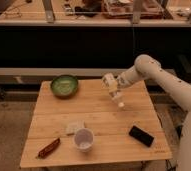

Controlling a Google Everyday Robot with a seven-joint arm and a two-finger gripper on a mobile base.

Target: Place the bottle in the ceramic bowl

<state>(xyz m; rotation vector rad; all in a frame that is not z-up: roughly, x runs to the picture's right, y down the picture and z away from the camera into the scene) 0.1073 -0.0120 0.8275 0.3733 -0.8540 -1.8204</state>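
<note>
The green ceramic bowl (64, 85) sits at the back left of the wooden table (99, 117). My gripper (109, 81) is over the back middle of the table, to the right of the bowl. It is shut and empty, and hangs tilted with its lower end pointing down and to the right, off the table top. The bowl looks empty.
A white cup (84, 138) stands near the front middle, with a small white packet (75, 127) just behind it. A reddish-brown bar (49, 147) lies at the front left. A black phone (141, 135) lies at the front right. A dark counter runs behind the table.
</note>
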